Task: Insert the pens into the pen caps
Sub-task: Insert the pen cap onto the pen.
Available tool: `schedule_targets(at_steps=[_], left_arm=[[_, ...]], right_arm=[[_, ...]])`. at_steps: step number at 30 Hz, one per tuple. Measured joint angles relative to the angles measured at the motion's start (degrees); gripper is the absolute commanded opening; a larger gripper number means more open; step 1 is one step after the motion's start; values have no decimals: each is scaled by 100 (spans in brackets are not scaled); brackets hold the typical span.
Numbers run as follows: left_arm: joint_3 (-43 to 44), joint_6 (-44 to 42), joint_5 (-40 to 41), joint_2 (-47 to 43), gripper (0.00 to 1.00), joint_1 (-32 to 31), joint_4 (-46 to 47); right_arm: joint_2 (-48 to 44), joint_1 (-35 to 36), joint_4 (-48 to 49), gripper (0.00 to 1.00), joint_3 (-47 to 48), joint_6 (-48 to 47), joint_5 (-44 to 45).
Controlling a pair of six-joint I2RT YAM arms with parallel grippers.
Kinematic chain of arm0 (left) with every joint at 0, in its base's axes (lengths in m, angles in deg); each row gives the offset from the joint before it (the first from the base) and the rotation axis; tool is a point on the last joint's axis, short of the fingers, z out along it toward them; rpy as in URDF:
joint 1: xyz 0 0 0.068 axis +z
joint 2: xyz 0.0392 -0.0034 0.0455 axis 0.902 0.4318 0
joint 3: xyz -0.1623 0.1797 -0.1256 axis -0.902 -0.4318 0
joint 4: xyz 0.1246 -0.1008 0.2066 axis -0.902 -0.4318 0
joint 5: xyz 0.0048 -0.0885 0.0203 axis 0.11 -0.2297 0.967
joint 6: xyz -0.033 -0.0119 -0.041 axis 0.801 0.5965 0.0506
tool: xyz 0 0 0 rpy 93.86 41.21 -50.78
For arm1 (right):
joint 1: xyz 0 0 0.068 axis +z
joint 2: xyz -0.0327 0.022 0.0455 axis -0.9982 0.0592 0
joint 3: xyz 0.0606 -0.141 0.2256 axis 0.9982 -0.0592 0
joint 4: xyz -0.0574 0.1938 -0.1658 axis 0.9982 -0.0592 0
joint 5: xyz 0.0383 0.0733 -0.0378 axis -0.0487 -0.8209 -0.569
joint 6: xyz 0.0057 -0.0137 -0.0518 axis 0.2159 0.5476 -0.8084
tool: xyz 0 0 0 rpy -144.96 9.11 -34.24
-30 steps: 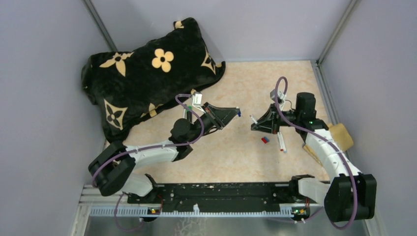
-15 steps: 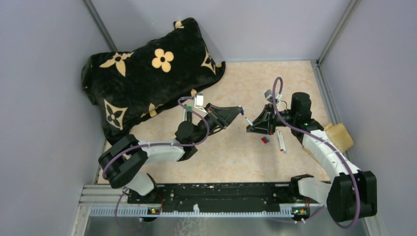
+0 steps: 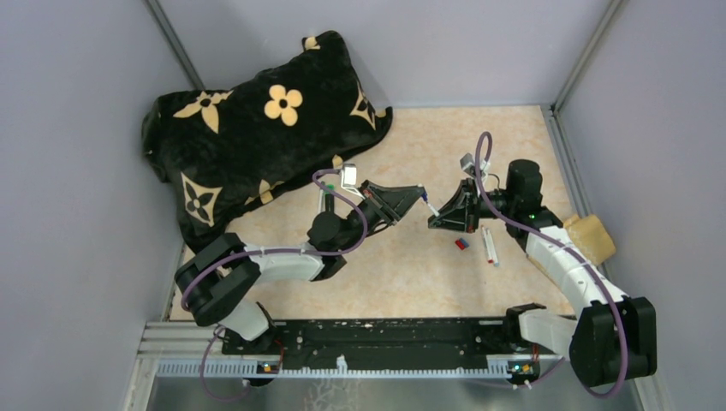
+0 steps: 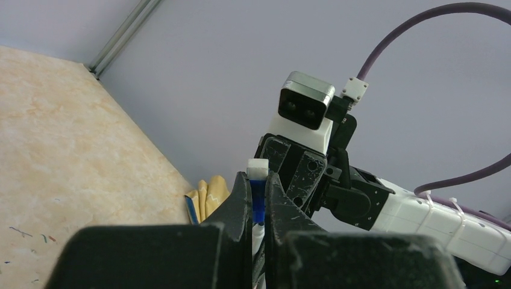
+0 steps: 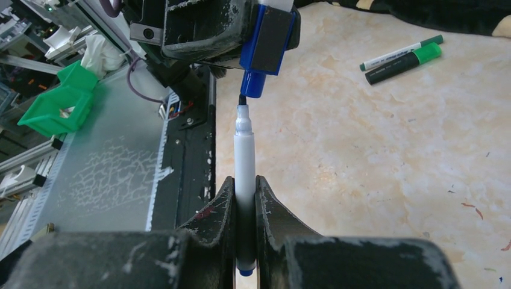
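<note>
Lilac-grey walls (image 3: 77, 171) box in the beige marbled bench (image 3: 402, 274), with a black pillow (image 3: 257, 128) at the back left and tan work gloves at the right edge. My left gripper (image 4: 258, 180) is pinched on a blue cap (image 5: 265, 42) with its mouth turned toward the other arm. My right gripper (image 5: 244, 183) is clamped on a white pen (image 5: 244, 156) and holds it up off the bench at mid-table. The dark tip sits just under the cap's mouth, lined up but not yet inside, so I judge this pair about to be joined and not done. Two green pens (image 5: 401, 60) lie side by side on the bench near the pillow and look capped to me. A red pen (image 3: 490, 246) lies near the right arm with loose caps (image 3: 461, 244) just beside it, so I count that one as left to do. There is print along the thin green pen's barrel, too small for me to read. The pillow carries a tan flower-and-star pattern, and I can make out no letters on it.
</note>
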Motion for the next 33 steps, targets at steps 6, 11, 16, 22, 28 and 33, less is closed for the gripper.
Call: schedule_targets(at_steps=[6,11,16,22,28,33], left_arm=[[13,0,20,9,0,0,50],[13,0,59,9,0,-2,72],[13,0,76,9,0,-2,103],[13,0,79,9,0,-2,105],[13,2,79,9,0,-11,105],[13,4,79,26,0,-24,105]], right_arm=[[24,7,61,0,0,68,76],[24,26,76,0,0,98,103],[24,26,76,0,0,105,151],[24,24,74,0,0,109,205],[24,26,79,0,0,186,223],[24,24,83,0,0,216,223]])
